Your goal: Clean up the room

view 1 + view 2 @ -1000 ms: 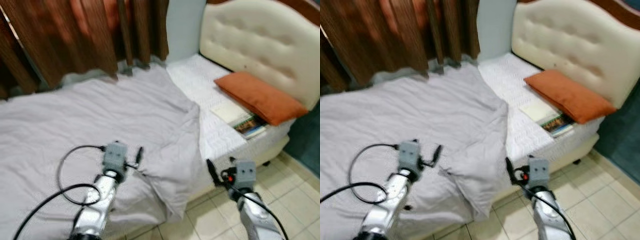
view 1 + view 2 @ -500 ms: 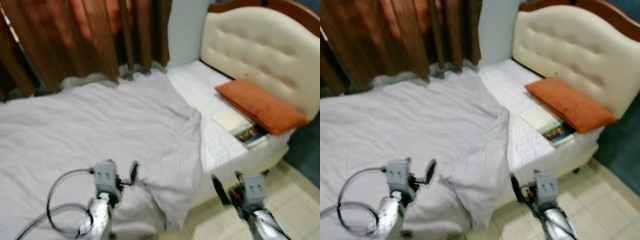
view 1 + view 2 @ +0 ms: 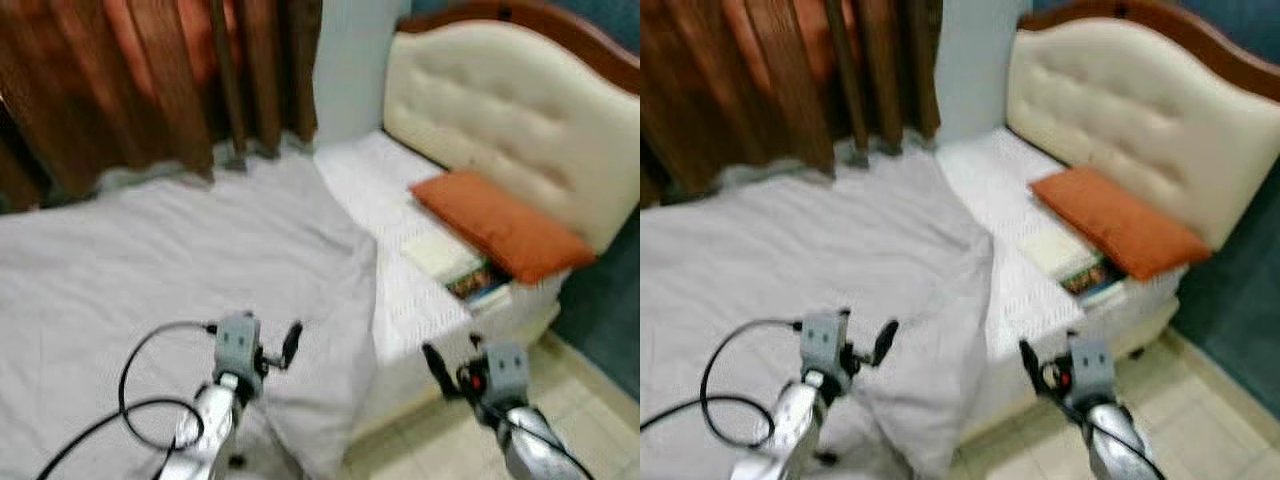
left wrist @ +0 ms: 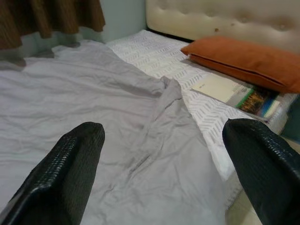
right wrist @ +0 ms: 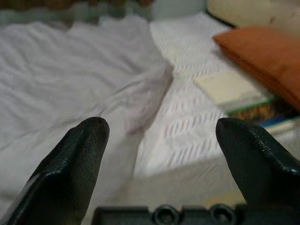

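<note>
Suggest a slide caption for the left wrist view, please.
Open left gripper above grey sheet, facing orange pillow.

Sheet (image 3: pixel 180 250): grey cloth, matt, soft, creased into shallow folds.
Mattress (image 3: pixel 385 215): white cloth with a raised woven zigzag pattern, matt.
Pillow (image 3: pixel 500 225): orange cloth, matt, smooth.
Headboard (image 3: pixel 510 110): cream padding, buttoned, faint sheen like leather or vinyl; dark glossy wood rim.
Books (image 4: pixel 239 93): paper, one plain cream cover, one glossy printed cover.
Curtain (image 3: pixel 130 80): brown cloth, heavy pleats.
Floor (image 3: pixel 450 450): pale tiles, slight shine.
Left gripper (image 4: pixel 164 164): black fingers (image 4: pixel 70 173) with fine rough texture.
Arms (image 3: pixel 205 425): silver metal, shiny.
</note>
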{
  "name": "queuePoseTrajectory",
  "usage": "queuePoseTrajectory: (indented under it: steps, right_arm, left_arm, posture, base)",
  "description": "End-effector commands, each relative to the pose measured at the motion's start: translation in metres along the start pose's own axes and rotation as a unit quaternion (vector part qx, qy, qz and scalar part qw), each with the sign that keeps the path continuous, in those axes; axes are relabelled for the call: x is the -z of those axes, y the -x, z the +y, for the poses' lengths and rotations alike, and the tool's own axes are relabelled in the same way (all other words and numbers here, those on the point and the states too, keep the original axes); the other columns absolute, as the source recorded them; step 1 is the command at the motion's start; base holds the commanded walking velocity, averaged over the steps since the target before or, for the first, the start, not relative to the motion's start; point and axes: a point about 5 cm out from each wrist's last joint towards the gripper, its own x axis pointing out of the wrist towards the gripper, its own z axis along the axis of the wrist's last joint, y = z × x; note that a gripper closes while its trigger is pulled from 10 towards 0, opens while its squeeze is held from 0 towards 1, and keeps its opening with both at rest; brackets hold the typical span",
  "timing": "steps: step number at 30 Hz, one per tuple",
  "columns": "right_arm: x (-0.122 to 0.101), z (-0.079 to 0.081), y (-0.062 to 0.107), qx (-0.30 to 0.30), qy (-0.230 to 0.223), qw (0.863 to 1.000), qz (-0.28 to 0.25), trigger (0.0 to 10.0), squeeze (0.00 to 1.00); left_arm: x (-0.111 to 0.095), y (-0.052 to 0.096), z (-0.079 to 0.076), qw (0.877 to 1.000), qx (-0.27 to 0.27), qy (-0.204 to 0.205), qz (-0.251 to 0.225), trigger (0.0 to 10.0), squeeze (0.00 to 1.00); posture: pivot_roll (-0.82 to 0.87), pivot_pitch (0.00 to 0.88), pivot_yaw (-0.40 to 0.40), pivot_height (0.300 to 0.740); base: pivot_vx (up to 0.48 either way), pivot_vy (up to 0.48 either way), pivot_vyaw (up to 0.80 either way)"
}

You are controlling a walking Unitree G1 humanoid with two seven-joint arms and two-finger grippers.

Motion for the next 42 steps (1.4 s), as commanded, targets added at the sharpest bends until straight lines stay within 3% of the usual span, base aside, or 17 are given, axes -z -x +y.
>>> queuePoseTrajectory:
  steps: [1, 3, 7, 11, 23, 30, 32, 35, 36, 39, 42]
  right_arm:
    - [0.000, 0.010, -0.002, -0.014, -0.001, 1.000, 0.002, 10.0, 0.00]
    - [0.003, 0.011, 0.000, -0.017, -0.002, 1.000, 0.008, 10.0, 0.00]
    - [0.004, 0.012, 0.001, -0.019, -0.003, 1.000, 0.011, 10.0, 0.00]
    - [0.001, 0.014, -0.002, -0.022, -0.010, 1.000, 0.004, 10.0, 0.00]
    - [0.005, 0.016, -0.002, -0.030, -0.009, 0.999, 0.012, 10.0, 0.00]
    - [0.006, 0.019, 0.002, -0.035, -0.007, 0.999, 0.018, 10.0, 0.00]
    - [0.004, 0.024, 0.012, -0.045, 0.000, 0.999, 0.020, 10.0, 0.00]
    - [0.003, 0.028, 0.028, -0.057, 0.002, 0.998, 0.024, 10.0, 0.00]
    - [0.003, 0.028, 0.028, -0.057, 0.002, 0.998, 0.024, 10.0, 0.00]
    - [0.001, 0.036, 0.056, -0.072, -0.007, 0.997, 0.032, 10.0, 0.00]
    - [-0.003, 0.041, 0.078, -0.083, -0.001, 0.996, 0.042, 10.0, 0.00]
  left_arm:
    - [0.008, 0.003, 0.015, 0.999, -0.030, -0.006, 0.027, 10.0, 0.00]
    - [0.013, 0.000, 0.033, 0.996, -0.079, -0.005, 0.050, 10.0, 0.00]
    - [0.006, 0.000, 0.045, 0.994, -0.105, -0.007, 0.033, 10.0, 0.00]
    - [-0.007, 0.000, 0.041, 0.996, -0.086, -0.017, -0.001, 10.0, 0.00]
    - [-0.002, -0.003, 0.034, 0.997, -0.075, -0.011, 0.011, 10.0, 0.00]
    - [0.013, -0.026, 0.022, 0.997, -0.034, -0.032, 0.060, 10.0, 0.00]
    - [0.029, -0.040, 0.021, 0.992, -0.042, -0.015, 0.119, 10.0, 0.00]
    - [0.036, -0.046, 0.029, 0.985, -0.072, -0.002, 0.155, 10.0, 0.00]
    - [0.036, -0.046, 0.029, 0.985, -0.072, -0.002, 0.155, 10.0, 0.00]
    - [0.025, -0.054, 0.043, 0.985, -0.096, -0.001, 0.144, 10.0, 0.00]
    - [0.012, -0.064, 0.046, 0.989, -0.083, 0.000, 0.118, 10.0, 0.00]
  posture:
    - [-0.09, 0.020, 0.011, 0.740]
    - [-0.09, 0.023, 0.011, 0.740]
    - [-0.09, 0.026, 0.013, 0.740]
    - [-0.08, 0.027, 0.014, 0.740]
    - [-0.08, 0.046, 0.013, 0.740]
    - [-0.10, 0.094, 0.000, 0.740]
    - [-0.14, 0.170, -0.004, 0.740]
    - [-0.18, 0.242, -0.004, 0.740]
    - [-0.18, 0.242, -0.004, 0.740]
    - [-0.26, 0.387, -0.011, 0.740]
    - [-0.28, 0.454, -0.029, 0.740]
  base:
    - [0.326, -0.349, 0.00]
    - [0.202, -0.127, 0.00]
    - [0.000, 0.000, 0.00]
    - [0.283, 0.216, 0.00]
    - [0.364, 0.313, 0.00]
    - [0.101, 0.080, 0.00]
    - [0.000, 0.000, 0.00]
    - [0.000, 0.000, 0.00]
    - [0.000, 0.000, 0.00]
    - [0.000, 0.000, 0.00]
    - [0.000, 0.000, 0.00]
